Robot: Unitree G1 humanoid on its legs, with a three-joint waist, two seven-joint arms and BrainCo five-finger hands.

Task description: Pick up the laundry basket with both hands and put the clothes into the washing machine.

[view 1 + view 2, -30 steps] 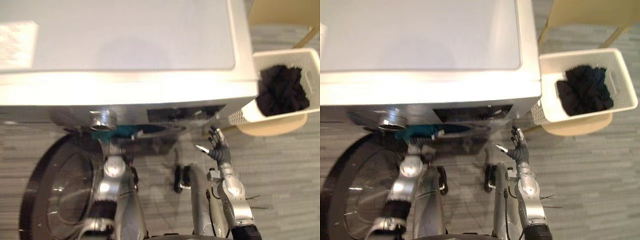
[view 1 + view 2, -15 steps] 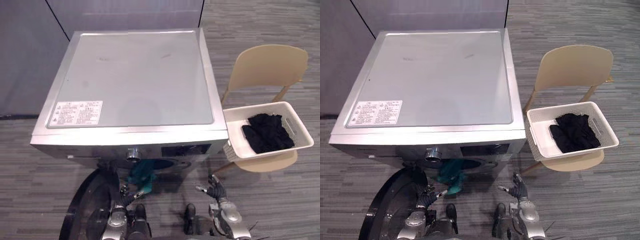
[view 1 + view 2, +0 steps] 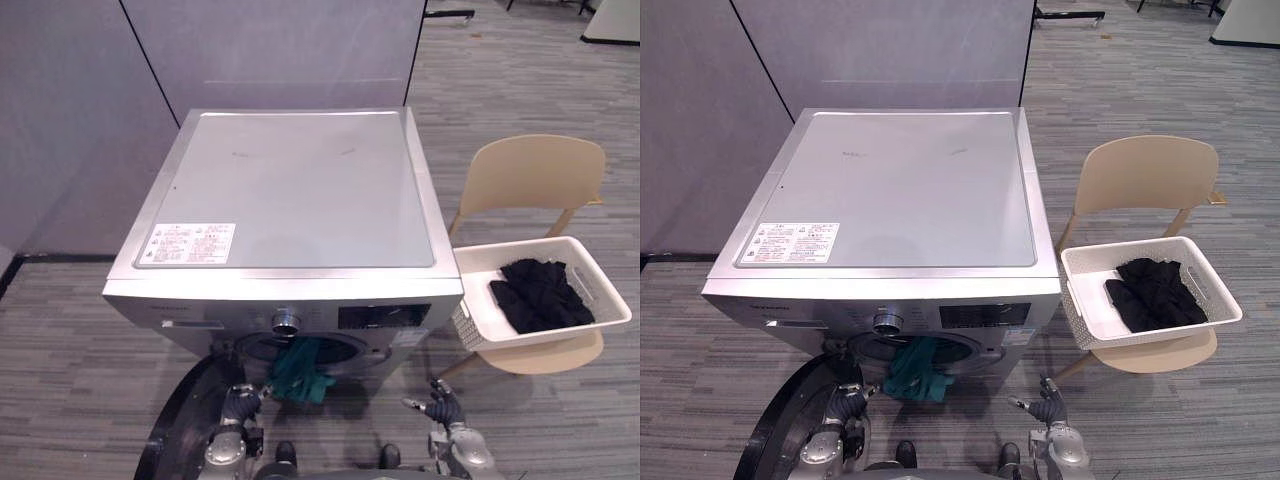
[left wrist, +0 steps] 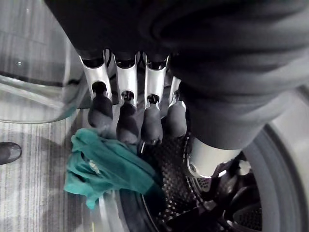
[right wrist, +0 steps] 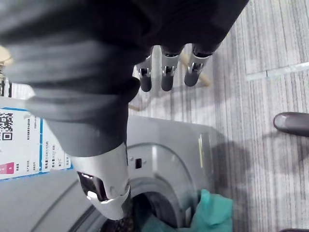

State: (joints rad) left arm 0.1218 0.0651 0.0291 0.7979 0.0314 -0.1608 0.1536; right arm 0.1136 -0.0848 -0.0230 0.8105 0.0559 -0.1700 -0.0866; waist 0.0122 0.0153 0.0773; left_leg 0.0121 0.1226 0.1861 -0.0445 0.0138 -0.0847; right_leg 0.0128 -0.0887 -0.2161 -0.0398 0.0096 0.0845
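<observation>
The white laundry basket (image 3: pixel 1090 300) sits on a beige chair (image 3: pixel 1140 180) to the right of the washing machine (image 3: pixel 290 190), with black clothes (image 3: pixel 1155 295) in it. A teal cloth (image 3: pixel 300 370) hangs out of the drum mouth over its front rim, also seen as the teal cloth (image 4: pixel 104 169) just past my left fingertips. My left hand (image 3: pixel 240 402) is low in front of the drum, left of the cloth, with its fingers (image 4: pixel 126 82) curled and nothing in them. Right of the drum, my right hand (image 3: pixel 445 405) hangs open and empty, a little below and left of the basket.
The round glass door (image 3: pixel 175 430) stands swung open at the lower left, close by my left arm. Grey partition walls stand behind and left of the machine. Striped grey carpet lies around the machine and chair.
The camera has risen and pulled back, so the whole machine, chair and basket now show. My left hand's fingers have curled in. The teal cloth still hangs from the drum mouth.
</observation>
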